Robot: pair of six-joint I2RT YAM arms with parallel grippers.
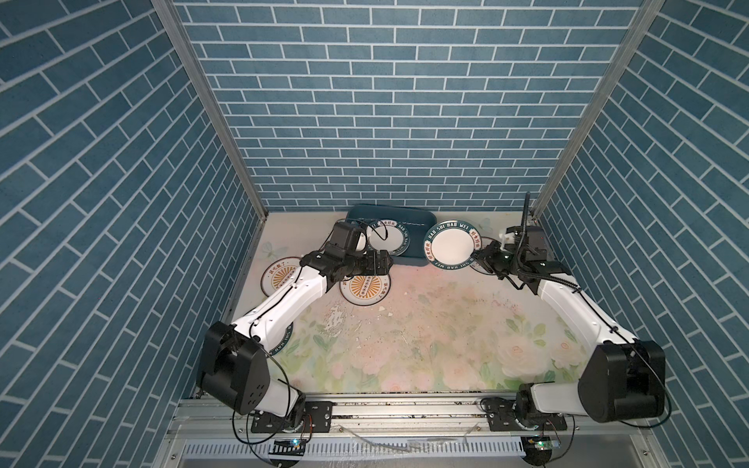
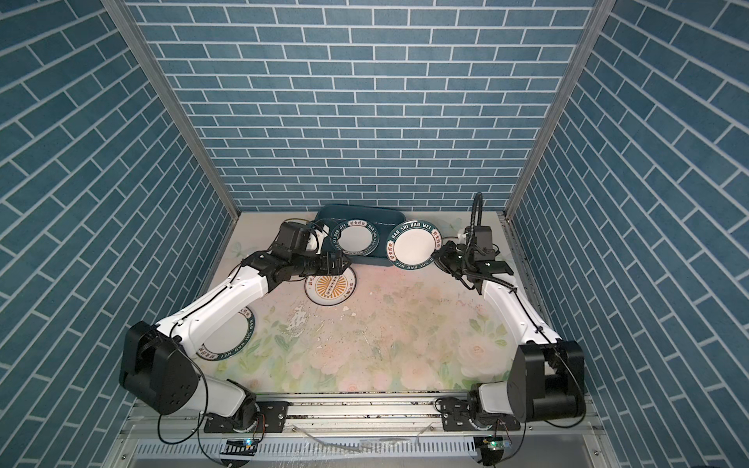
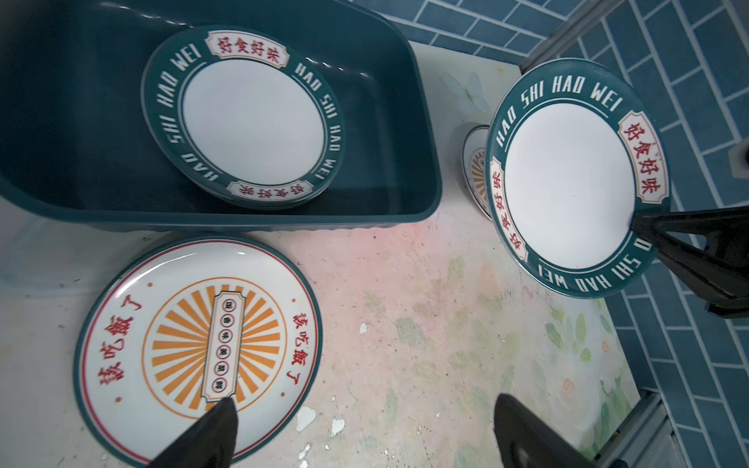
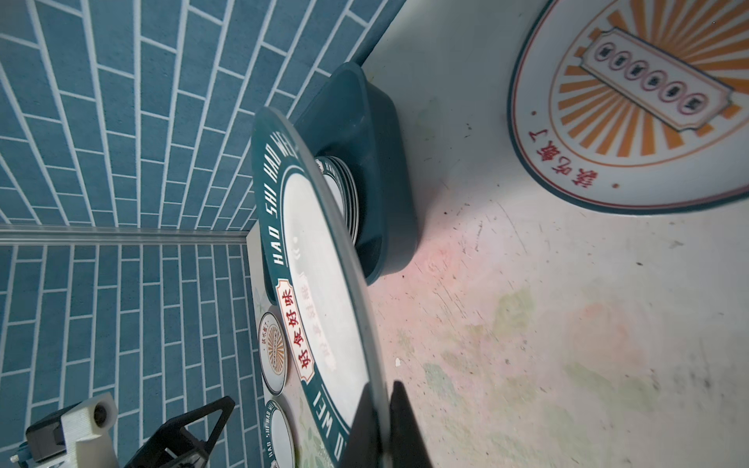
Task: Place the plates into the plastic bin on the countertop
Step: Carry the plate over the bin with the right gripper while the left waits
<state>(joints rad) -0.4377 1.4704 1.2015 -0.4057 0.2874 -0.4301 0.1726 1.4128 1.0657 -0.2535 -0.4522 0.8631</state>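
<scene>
A round white plate with a dark green lettered rim [image 1: 449,243] is pinched at its edge by the jaws of the right gripper [image 4: 381,389]. It is held tilted above the pale flower-printed counter [image 1: 425,324], just beside the right end of the dark teal rectangular plastic bin [image 3: 385,101].

Inside the bin, a stack of green-rimmed plates [image 3: 251,121] is seen lying flat in both top views.

The left gripper [image 3: 364,401] is held with its jaws spread wide and nothing between them. It is poised over a white plate with an orange sunburst centre [image 3: 198,344], which lies flat on the counter just in front of the bin.

A second sunburst plate [image 1: 279,275] is seen near the left wall. A third sunburst plate [image 4: 648,101] lies flat on the counter by the right gripper. Another green-rimmed plate [image 2: 227,336] is partly hidden under the left arm, well apart from the bin.
</scene>
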